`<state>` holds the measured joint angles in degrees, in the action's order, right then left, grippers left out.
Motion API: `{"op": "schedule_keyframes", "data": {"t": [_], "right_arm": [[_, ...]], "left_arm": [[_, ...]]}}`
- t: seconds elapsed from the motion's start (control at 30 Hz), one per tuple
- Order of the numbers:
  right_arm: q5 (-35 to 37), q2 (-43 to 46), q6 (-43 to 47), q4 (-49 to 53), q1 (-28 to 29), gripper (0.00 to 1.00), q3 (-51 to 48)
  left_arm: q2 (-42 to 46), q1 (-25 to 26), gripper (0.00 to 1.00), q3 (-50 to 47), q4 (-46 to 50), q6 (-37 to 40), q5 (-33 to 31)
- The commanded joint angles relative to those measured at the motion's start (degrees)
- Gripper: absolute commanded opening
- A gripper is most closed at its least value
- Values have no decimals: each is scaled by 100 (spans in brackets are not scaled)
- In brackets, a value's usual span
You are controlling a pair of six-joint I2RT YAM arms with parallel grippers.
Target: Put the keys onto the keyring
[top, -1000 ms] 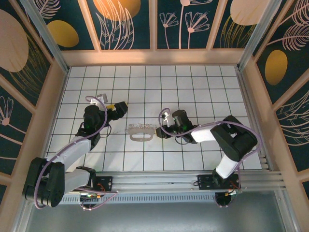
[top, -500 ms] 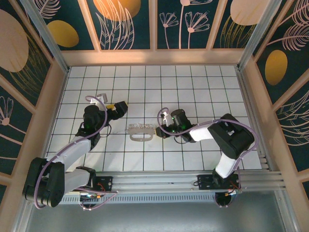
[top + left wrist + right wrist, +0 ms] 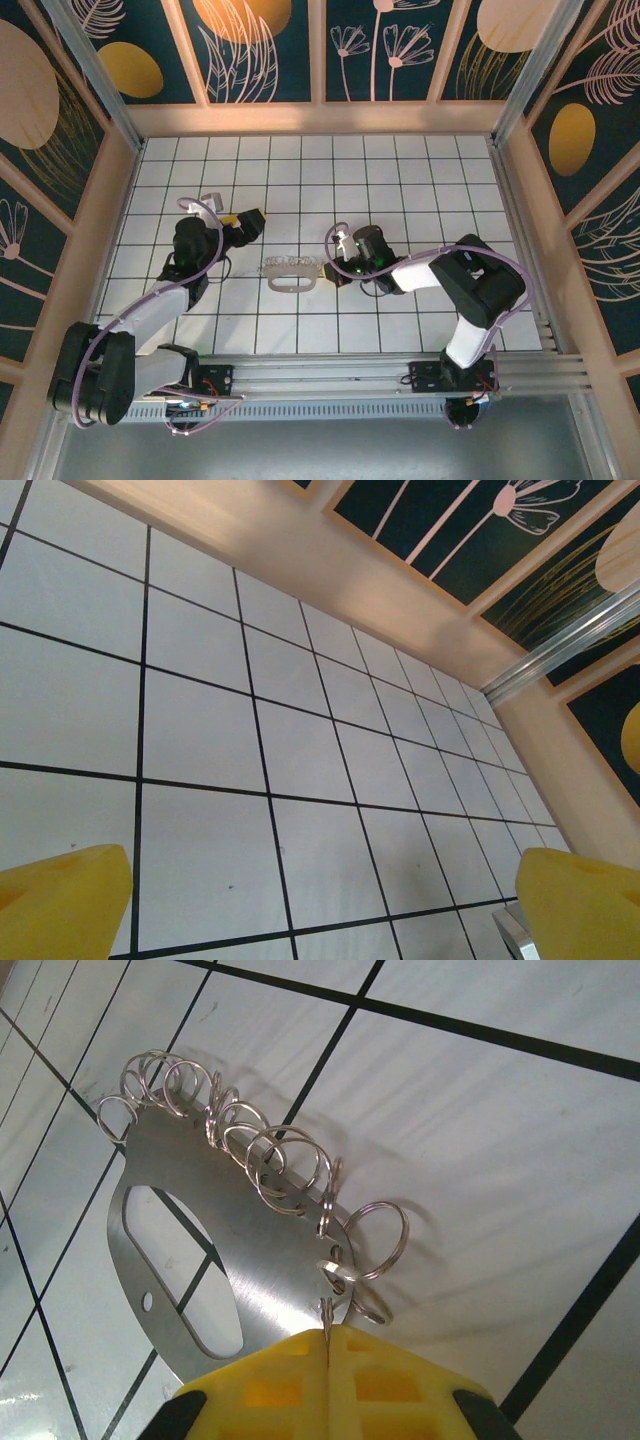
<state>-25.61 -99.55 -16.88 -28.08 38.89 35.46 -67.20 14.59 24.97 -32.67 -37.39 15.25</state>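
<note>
**Keyring pinched at one end by my right gripper**

From above, the keyring (image 3: 292,276) lay flat near the middle of the white tiled table (image 3: 400,170). It was well apart from the wooden walls (image 3: 320,118), with open tiles all round it. My right gripper (image 3: 332,273) sat at its right end. My left gripper (image 3: 247,222) stood apart from it, to the left and further back, over bare tiles.

My left wrist camera showed my left gripper (image 3: 320,905) released. Its fingers (image 3: 60,905) were spread wide, with bare tiles between them running to the foot of the wall.

My right wrist camera showed what the top view could not. The keyring (image 3: 200,1220) was a flat metal plate with an oval cut-out and a row of small wire rings (image 3: 280,1160) along one edge. My right gripper (image 3: 328,1360) was clenched on the plate's end, with a thin wire edge caught upright in the seam.
</note>
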Motion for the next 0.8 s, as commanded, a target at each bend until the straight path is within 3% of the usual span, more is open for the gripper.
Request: {"op": "schedule_keyframes", "data": {"t": [0.0, 0.2, 0.5, 0.77], "right_arm": [[-103, -29, 88, 24, 39, 0, 202], [-124, 229, 324, 311, 39, 0, 318], [-412, 1311, 1056, 636, 39, 0, 561], [-452, 2106, 1280, 370, -5, 0, 854]], "left_arm": [[-40, 44, 98, 48, -223, -29, 119], [-56, 44, 99, 69, -249, -30, 171], [4, 43, 98, 371, -212, 23, 721], [43, 44, 87, 483, -476, -18, 1364]]}}
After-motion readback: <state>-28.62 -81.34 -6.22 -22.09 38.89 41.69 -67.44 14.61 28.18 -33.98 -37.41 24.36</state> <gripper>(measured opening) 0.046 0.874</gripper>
